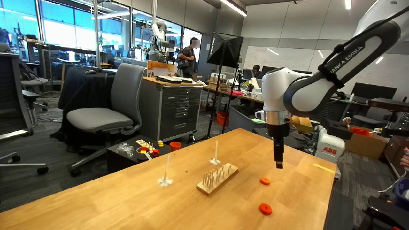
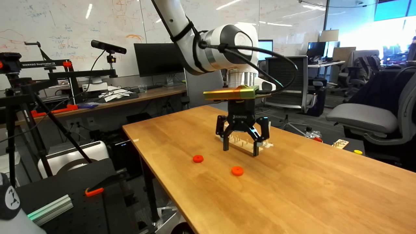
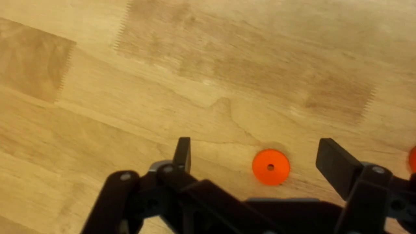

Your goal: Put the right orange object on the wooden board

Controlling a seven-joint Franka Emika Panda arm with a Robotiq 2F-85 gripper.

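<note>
The right orange object is a small flat disc with a centre hole, lying on the table in both exterior views [image 1: 265, 181] [image 2: 237, 171]. In the wrist view this disc [image 3: 270, 167] shows below the gap between my fingers, slightly right of its middle. My gripper [image 2: 240, 151] hangs above the tabletop, open, with nothing held; a gap separates the fingertips [image 1: 279, 165] from the disc. The wooden board [image 1: 218, 180] is a pale slab with several upright pegs, left of the discs. My gripper partly covers this board [image 2: 242, 144] in an exterior view; the wrist view does not include it.
A look-alike red-orange disc [image 1: 265, 209] lies nearby, cut off at the wrist view's right edge [image 3: 413, 160]. Two thin upright rods [image 1: 167, 167] [image 1: 216, 151] rise from the table [image 1: 127, 198] beyond the board. A low black side table [image 1: 118, 163] carries loose pieces.
</note>
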